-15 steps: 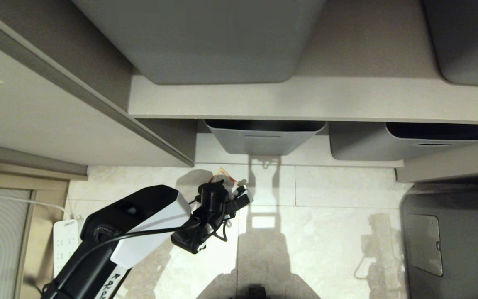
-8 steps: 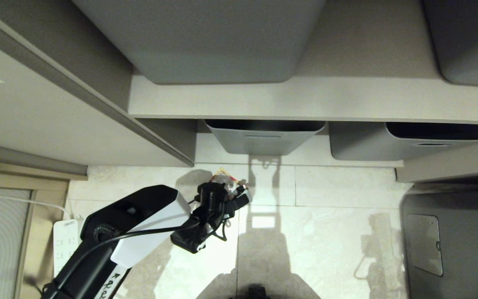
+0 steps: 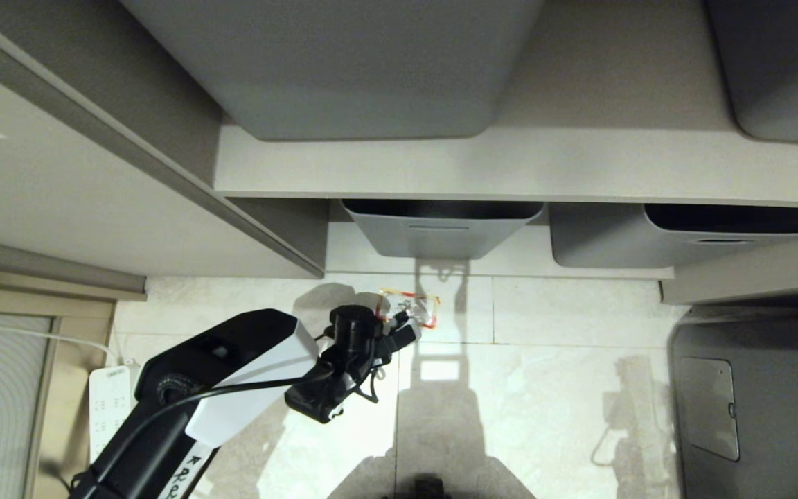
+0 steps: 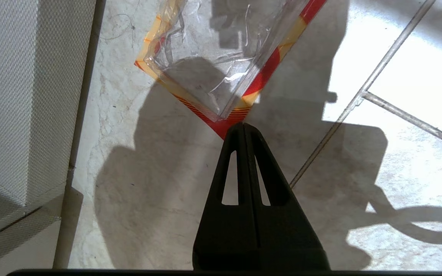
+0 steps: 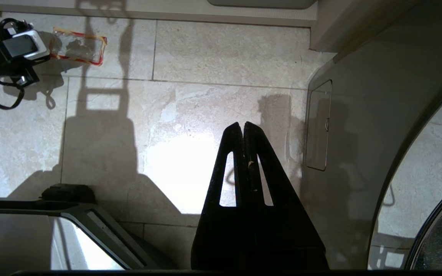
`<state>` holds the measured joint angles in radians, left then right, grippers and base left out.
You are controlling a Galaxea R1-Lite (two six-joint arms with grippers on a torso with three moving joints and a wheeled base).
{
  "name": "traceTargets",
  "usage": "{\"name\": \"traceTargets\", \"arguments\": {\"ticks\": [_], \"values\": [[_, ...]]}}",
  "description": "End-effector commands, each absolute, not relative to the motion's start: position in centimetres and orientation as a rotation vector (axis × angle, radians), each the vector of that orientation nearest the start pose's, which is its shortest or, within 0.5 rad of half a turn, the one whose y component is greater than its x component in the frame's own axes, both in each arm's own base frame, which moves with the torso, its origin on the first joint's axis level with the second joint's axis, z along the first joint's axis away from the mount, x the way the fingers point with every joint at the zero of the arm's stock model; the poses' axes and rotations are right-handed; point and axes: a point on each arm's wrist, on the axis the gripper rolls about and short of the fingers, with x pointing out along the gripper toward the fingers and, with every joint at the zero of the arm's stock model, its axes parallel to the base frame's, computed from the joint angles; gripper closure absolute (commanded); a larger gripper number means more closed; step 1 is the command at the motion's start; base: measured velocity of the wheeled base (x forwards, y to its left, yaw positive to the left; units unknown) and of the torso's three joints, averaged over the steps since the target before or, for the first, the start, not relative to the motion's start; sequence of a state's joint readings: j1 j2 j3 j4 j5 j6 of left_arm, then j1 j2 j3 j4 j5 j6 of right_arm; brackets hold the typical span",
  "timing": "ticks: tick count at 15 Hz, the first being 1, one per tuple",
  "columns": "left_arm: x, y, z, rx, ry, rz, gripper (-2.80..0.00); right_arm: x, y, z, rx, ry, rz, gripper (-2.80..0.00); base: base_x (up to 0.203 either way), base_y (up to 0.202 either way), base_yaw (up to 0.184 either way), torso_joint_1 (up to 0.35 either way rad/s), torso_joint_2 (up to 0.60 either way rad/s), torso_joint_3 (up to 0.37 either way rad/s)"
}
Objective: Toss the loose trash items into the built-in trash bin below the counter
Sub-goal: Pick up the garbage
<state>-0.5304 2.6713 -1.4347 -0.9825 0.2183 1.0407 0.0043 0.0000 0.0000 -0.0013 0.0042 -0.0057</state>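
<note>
Left gripper (image 4: 243,124) is low over the floor tiles (image 3: 565,388), its fingers pressed together with nothing between them, at the red corner of the clear red-and-yellow-edged wrapper (image 4: 221,57). The wrapper lies on the tiles just in front of the middle grey tub (image 3: 440,229), near the base of the beige cabinet (image 3: 129,208) to that tub's left. Right gripper (image 5: 243,126) hangs idle above the tiles, well apart from the wrapper, with its fingers together and nothing between them. White power strip (image 3: 109,402) sits beside the left arm.
</note>
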Motion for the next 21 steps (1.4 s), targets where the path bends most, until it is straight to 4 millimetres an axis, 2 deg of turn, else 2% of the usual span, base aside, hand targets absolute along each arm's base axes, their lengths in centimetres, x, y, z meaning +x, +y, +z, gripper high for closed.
{"name": "traceTargets", "arguments": {"ticks": [1,4,10,15,16,21], "values": [[42.8,-24.6,-2.8,1.123,0.052,-0.405,0.00,-2.3,0.0,7.6,-0.006,-0.002,0.009,0.00,0.000,0.000,0.000,0.000,0.00,0.000],[42.4,-24.4,-1.9,1.123,0.058,-0.412,0.00,-2.3,0.0,7.6,-0.006,-0.003,0.009,0.00,0.000,0.000,0.000,0.000,0.00,0.000],[40.8,-25.4,-0.1,1.053,0.038,-0.492,0.00,-2.3,0.0,7.6,-0.006,-0.002,0.009,0.00,0.000,0.000,0.000,0.000,0.00,0.000],[40.1,-26.1,-0.1,1.051,-0.012,-0.569,0.00,-2.3,0.0,7.6,-0.006,-0.002,0.009,0.00,0.000,0.000,0.000,0.000,0.00,0.000],[40.1,-26.1,0.0,1.066,-0.021,-0.570,-2.80,-2.3,0.0,7.6,-0.006,-0.003,0.009,0.00,0.000,0.000,0.000,0.000,0.00,0.000],[39.8,-25.8,-0.1,1.115,-0.042,-0.571,-2.80,-2.3,0.0,7.6,-0.006,-0.002,0.009,0.00,0.000,0.000,0.000,0.000,0.00,0.000]]}}
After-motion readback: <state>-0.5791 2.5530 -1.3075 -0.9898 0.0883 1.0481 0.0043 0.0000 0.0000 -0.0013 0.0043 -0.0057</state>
